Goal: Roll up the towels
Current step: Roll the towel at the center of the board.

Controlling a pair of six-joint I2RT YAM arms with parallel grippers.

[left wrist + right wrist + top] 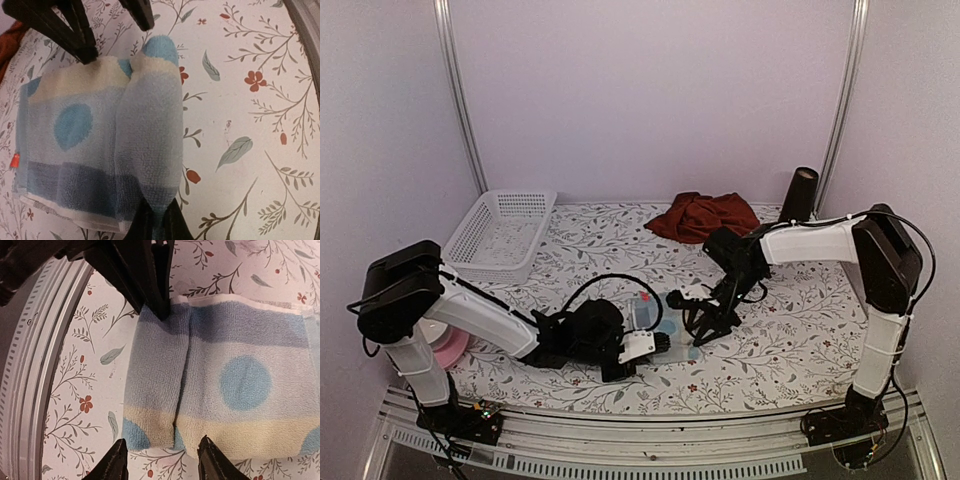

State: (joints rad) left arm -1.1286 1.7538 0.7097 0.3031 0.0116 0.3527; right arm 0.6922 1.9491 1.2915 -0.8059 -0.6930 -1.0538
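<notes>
The pastel towel (75, 130), light blue with darker blue dots, a cream band and a small red tag (15, 160), lies on the floral table with one edge rolled into a tube (150, 125). My left gripper (157, 222) is shut on the near end of that tube. At the tube's other end my right gripper (164, 457) stands open, one fingertip on each side, not touching the cloth. In the top view both grippers meet at the towel (648, 315) near the table's front middle. The maroon towel (703, 215) lies crumpled at the back.
A white plastic basket (500, 235) stands at the back left. A black cylinder (800, 193) stands at the back right next to the maroon towel. A pink plate (450, 347) sits by the left arm's base. The table's metal front rail (30, 390) runs close to the roll.
</notes>
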